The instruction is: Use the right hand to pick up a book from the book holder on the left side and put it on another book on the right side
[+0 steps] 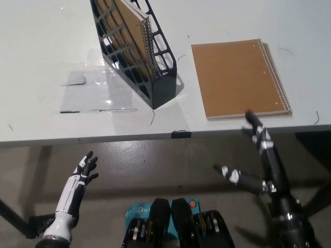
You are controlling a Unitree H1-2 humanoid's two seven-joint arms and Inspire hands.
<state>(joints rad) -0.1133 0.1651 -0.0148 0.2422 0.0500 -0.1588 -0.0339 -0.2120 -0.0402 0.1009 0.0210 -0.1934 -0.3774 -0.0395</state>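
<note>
A black lattice book holder (135, 57) stands on the white table (46, 67), left of centre, with a brown spiral-bound book (135, 23) upright inside it. A second brown spiral-bound book (239, 77) lies flat on the table to the right. My black right hand (256, 160) is open at the table's front edge, fingers spread, one fingertip reaching over the flat book's near edge. It holds nothing. My white left hand (85, 169) rests open at the lower left, below the table.
A clear plastic sheet (95, 93) lies flat on the table left of the holder. The table's front edge (155, 137) runs across the picture's middle, with a small black clip (181, 134) on it. Brown floor shows below.
</note>
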